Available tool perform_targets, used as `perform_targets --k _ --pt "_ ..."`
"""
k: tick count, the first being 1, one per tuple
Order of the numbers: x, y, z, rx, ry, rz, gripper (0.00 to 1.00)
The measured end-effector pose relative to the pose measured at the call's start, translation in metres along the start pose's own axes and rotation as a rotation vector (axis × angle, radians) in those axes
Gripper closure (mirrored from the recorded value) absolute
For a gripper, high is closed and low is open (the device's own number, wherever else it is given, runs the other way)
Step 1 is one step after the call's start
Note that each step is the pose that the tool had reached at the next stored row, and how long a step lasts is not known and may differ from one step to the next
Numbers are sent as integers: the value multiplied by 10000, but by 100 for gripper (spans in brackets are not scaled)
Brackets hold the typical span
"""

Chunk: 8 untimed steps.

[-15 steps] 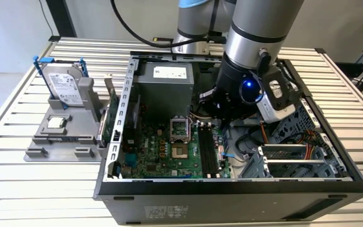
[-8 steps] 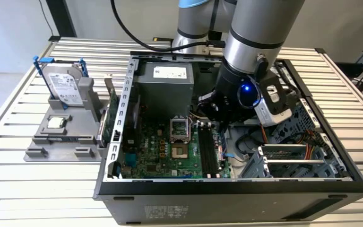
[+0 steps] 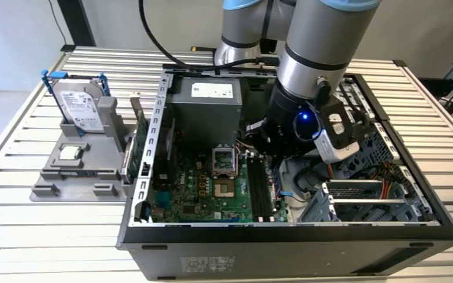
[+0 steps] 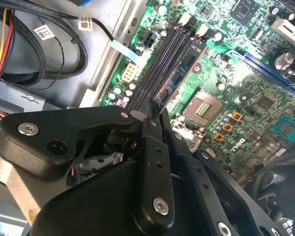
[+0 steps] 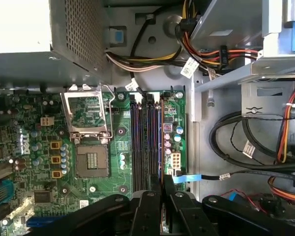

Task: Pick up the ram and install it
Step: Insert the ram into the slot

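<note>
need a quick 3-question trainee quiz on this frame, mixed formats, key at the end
1. True or false: the hard drive stands in the grey fixture, outside the computer case.
2. In the first wrist view, the gripper is closest to: A) the hard drive; B) the memory slots; C) the grey fixture.
3. Fill in: the gripper is shut on the ___.

Key:
1. True. The drive and fixture are on the exterior view's left.
2. B.
3. The ram, lined up along the memory slots.
</note>
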State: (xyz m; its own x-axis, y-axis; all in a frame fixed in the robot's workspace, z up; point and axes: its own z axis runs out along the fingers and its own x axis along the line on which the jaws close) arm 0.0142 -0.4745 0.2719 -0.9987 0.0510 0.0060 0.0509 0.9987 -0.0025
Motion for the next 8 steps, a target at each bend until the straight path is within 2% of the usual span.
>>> perform_targets --k 5,8 --pt "0 0 38 1 4 -1 100" --pt "-1 9 91 1 4 -1 100"
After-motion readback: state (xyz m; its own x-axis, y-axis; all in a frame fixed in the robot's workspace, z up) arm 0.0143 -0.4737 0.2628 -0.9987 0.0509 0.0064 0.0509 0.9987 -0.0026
